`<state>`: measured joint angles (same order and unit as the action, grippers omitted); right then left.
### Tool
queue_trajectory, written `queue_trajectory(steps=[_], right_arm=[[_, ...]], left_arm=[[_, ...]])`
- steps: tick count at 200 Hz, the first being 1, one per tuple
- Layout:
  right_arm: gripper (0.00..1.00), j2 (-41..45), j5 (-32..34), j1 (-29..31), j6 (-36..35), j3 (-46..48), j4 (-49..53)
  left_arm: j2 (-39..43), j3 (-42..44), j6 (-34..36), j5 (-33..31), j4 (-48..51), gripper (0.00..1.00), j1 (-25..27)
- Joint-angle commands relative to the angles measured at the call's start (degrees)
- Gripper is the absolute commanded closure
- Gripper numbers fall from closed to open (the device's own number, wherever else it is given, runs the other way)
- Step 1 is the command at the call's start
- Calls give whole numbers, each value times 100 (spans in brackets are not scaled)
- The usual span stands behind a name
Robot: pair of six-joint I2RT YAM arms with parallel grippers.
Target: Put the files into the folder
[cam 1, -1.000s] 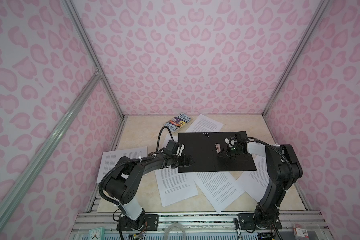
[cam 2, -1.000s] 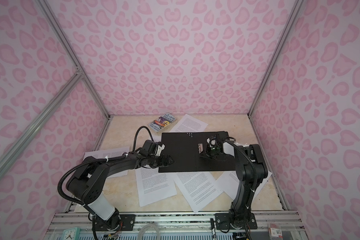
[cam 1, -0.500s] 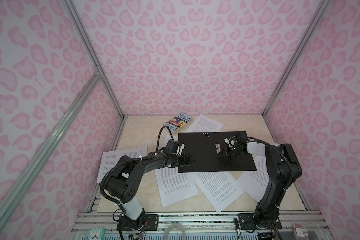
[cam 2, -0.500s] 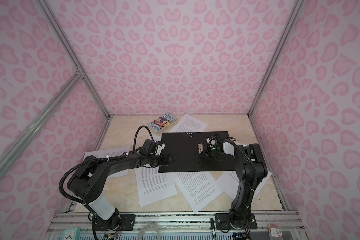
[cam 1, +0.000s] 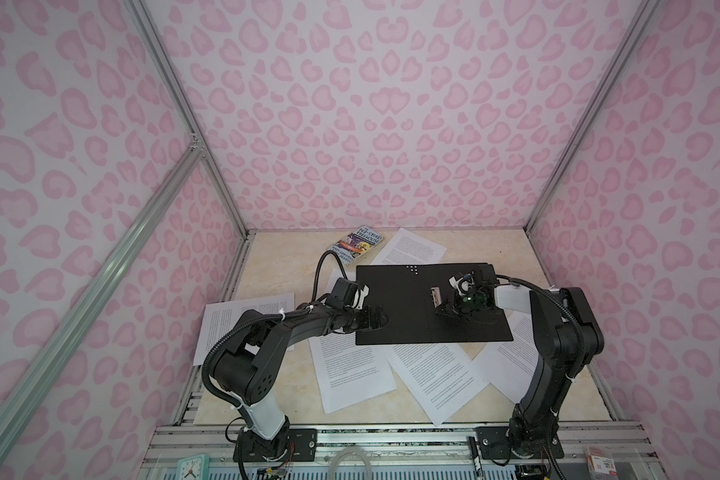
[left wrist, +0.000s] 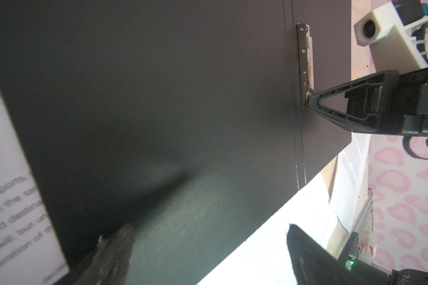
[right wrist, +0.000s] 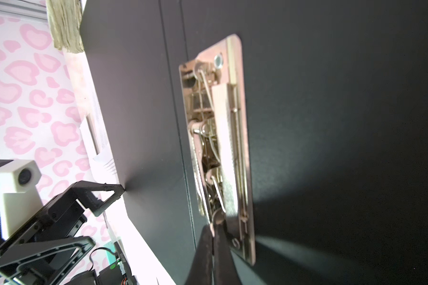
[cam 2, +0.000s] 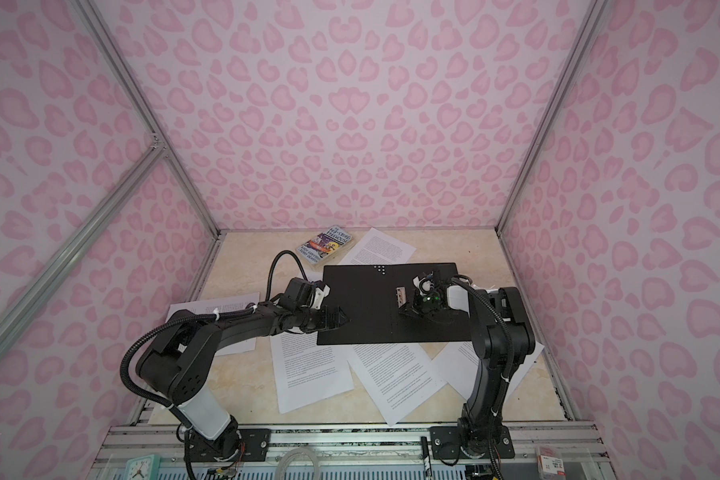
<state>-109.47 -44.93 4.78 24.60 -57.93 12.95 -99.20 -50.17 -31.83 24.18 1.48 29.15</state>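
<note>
The folder (cam 1: 408, 328) (cam 2: 371, 328) lies open on the table, black inside up, with its metal spine clip (cam 1: 435, 296) (right wrist: 223, 138) showing. Several files, white printed sheets (cam 1: 352, 365) (cam 1: 433, 374), lie around it and partly under it. My right gripper (cam 1: 440, 311) (right wrist: 214, 223) is shut, its tips pinching the lever end of the clip. My left gripper (cam 1: 382, 320) (left wrist: 210, 228) is open at the folder's left near corner. One of its fingers (left wrist: 119, 244) is over the black cover (left wrist: 158, 98) and the other over a white sheet (left wrist: 265, 234).
A colourful paperback book (cam 1: 356, 245) lies at the back, left of another sheet (cam 1: 412, 247). One sheet (cam 1: 242, 320) lies by the left wall and one (cam 1: 504, 361) under the right arm. A small clock (cam 1: 192, 467) stands on the front rail. Pink walls close three sides.
The right gripper's jaws have closed fully onto the clip's lever end. Both arms have stayed almost where they were.
</note>
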Motion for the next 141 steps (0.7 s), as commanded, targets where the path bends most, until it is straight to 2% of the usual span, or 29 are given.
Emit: queue_trajectory(steps=[1, 43, 61, 87, 102, 141], right_arm=[[100, 35, 1263, -72, 191, 97, 498], [100, 140, 427, 55, 124, -541, 577], [76, 471, 250, 128, 132, -695, 511], [60, 1016, 354, 97, 234, -573, 317], [62, 1094, 444, 85, 231, -472, 401], [79, 939, 428, 110, 305, -16, 270]], left_arm=[[-109, 76, -60, -561, 964, 1, -21], [-168, 26, -104, -612, 992, 1, -23], [-196, 7, -125, -608, 989, 1, -22], [-210, -10, -139, -616, 978, 1, -23], [-197, -10, -139, -617, 969, 1, -23], [-213, -28, -139, -600, 960, 1, -10]])
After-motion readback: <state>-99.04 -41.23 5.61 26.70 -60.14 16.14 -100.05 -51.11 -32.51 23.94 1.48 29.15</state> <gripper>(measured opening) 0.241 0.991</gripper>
